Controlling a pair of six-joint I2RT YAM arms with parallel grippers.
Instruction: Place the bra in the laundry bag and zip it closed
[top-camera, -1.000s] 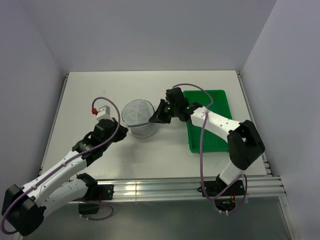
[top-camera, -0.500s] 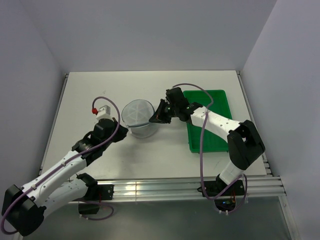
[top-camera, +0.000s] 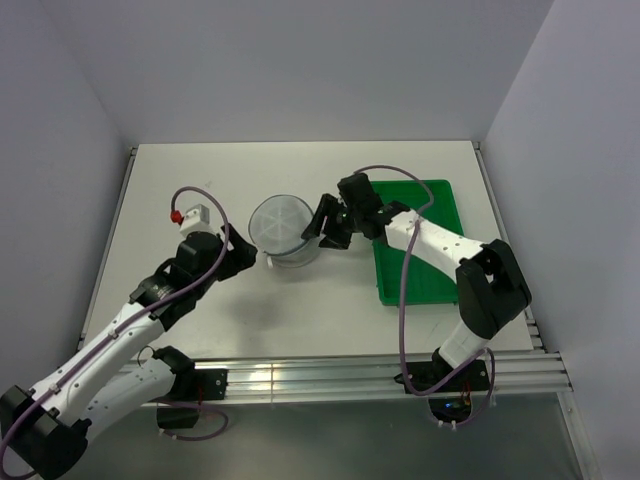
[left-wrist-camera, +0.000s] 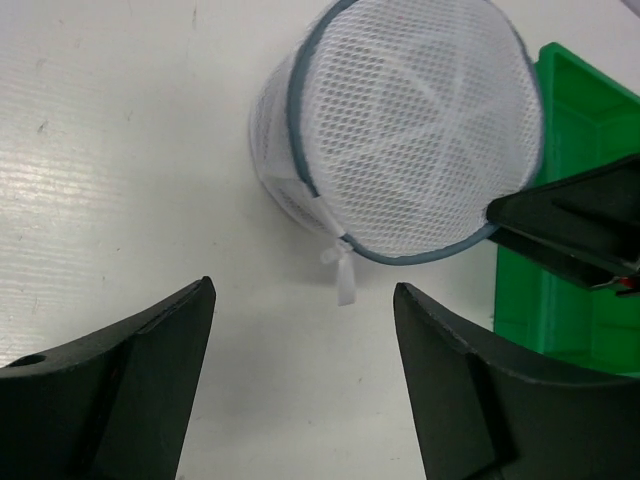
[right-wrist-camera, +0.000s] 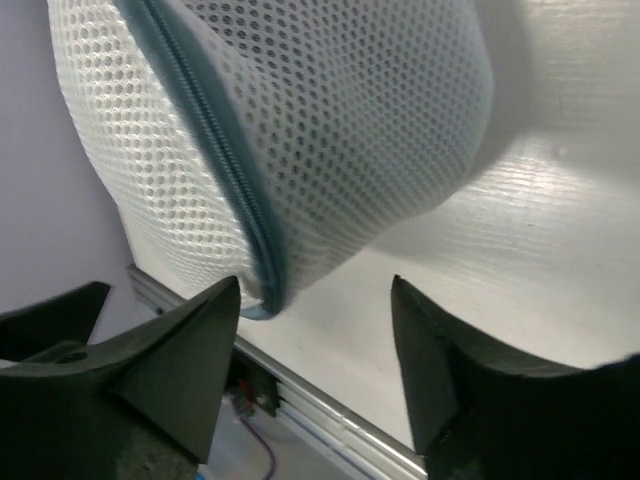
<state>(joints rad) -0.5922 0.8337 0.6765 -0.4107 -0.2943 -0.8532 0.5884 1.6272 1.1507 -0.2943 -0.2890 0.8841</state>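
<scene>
The laundry bag (top-camera: 280, 230), a white mesh cylinder with a blue-grey zipper rim, stands on the table with its round lid lying flat on top. My left gripper (top-camera: 254, 259) is open just to its left, and in the left wrist view (left-wrist-camera: 303, 290) the bag (left-wrist-camera: 400, 130) and its white pull tab (left-wrist-camera: 345, 278) lie just ahead of the bare jaws. My right gripper (top-camera: 322, 228) is open at the bag's right side; its wrist view (right-wrist-camera: 315, 290) shows the mesh (right-wrist-camera: 330, 120) and zipper (right-wrist-camera: 235, 180) close above the fingertips. The bra is hidden in every view.
A green tray (top-camera: 425, 262) lies right of the bag under the right forearm, also at the right edge of the left wrist view (left-wrist-camera: 570, 190). Grey walls close in on three sides. The aluminium rail (top-camera: 350, 375) runs along the near edge.
Both grippers were shut on the bag's rim and have now opened and let go. The left gripper has drawn back a little to the left, and the bag stands free.
</scene>
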